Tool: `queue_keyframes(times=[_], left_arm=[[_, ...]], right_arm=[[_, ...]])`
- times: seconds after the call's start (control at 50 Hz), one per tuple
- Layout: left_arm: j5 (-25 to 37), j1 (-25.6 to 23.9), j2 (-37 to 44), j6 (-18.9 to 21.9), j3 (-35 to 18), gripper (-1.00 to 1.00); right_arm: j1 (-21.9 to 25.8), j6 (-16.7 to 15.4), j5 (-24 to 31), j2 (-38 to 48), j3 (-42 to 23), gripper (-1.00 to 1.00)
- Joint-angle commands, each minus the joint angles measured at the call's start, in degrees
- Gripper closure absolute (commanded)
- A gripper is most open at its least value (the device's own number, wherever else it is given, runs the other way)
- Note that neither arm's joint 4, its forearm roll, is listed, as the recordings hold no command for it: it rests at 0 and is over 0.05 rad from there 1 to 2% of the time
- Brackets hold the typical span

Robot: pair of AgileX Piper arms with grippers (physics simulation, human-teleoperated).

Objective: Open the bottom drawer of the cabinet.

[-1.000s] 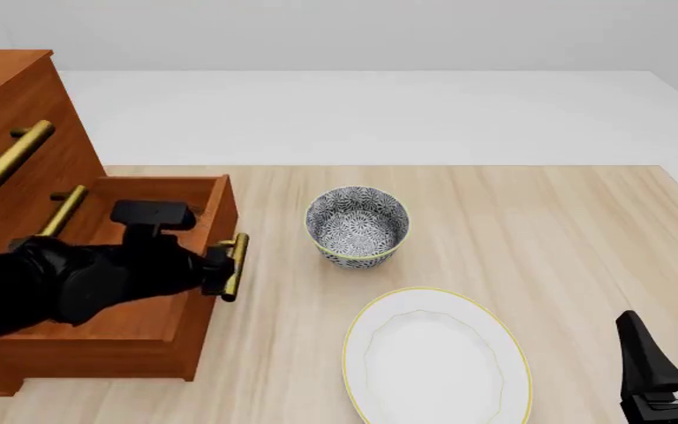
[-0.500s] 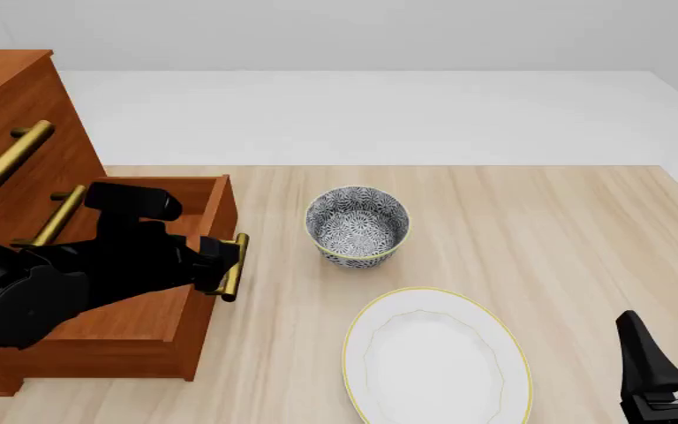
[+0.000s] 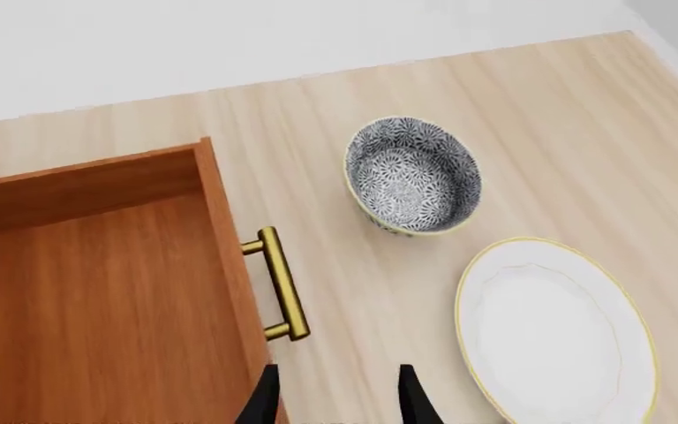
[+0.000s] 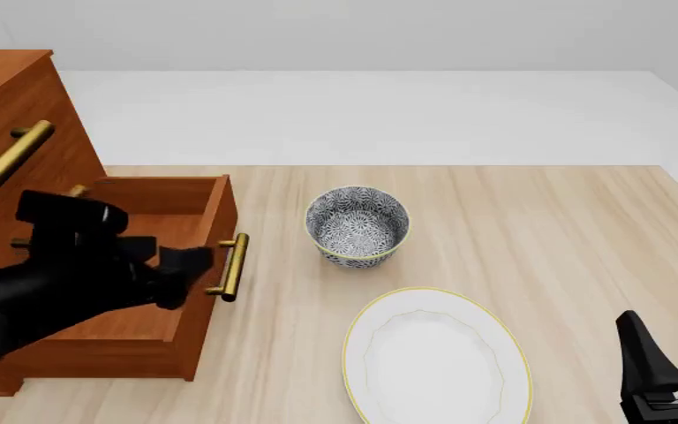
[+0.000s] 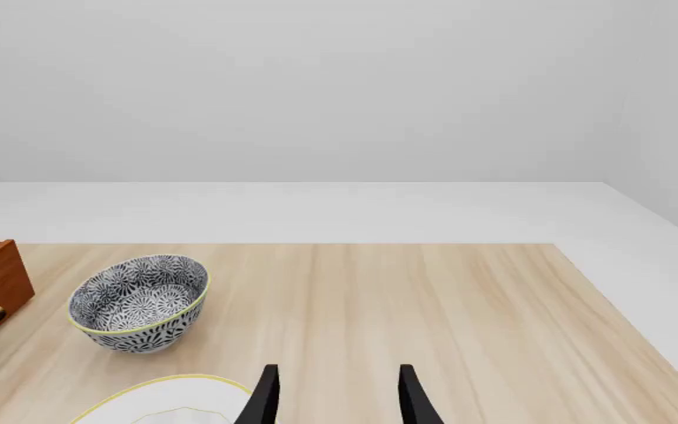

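Backing off the brass handle [image 4: 230, 267] it gripped a second ago, the left gripper [image 4: 177, 269] hangs over the bottom drawer [image 4: 139, 300], jaws spread and empty. That drawer juts well out of the cabinet [image 4: 10, 132] beside the patterned bowl [image 4: 357, 224], its job apparently done; the right gripper [image 5: 333, 393] idles, jaws apart.

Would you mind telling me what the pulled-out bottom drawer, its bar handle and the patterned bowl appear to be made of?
The reddish-brown bottom drawer looks like smooth wood with faint grain. Its bar handle has a brassy metallic sheen. The dark-and-white patterned bowl looks like glazed ceramic with a yellow rim, though renders leave this open.
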Motion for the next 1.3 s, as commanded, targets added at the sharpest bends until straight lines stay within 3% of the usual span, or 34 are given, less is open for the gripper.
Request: queue_keyframes(times=[0.02,0.48,0.88,1.3], left_arm=[[3.83,-0.50,-8.60,0.07,0.75,-1.00],[13.88,-2.19,-26.60,0.64,2.08,-1.00],[23.61,-0.36,-39.32,1.92,3.38,-1.00],[33.54,1.70,-49.42,2.75,1.01,-1.00]], right_arm=[[0.00,0.00,0.00,0.00,0.00,-1.00],[0.00,0.00,0.00,0.00,0.00,-1.00],[0.00,0.00,0.00,0.00,0.00,-1.00],[0.00,0.00,0.00,0.00,0.00,-1.00]])
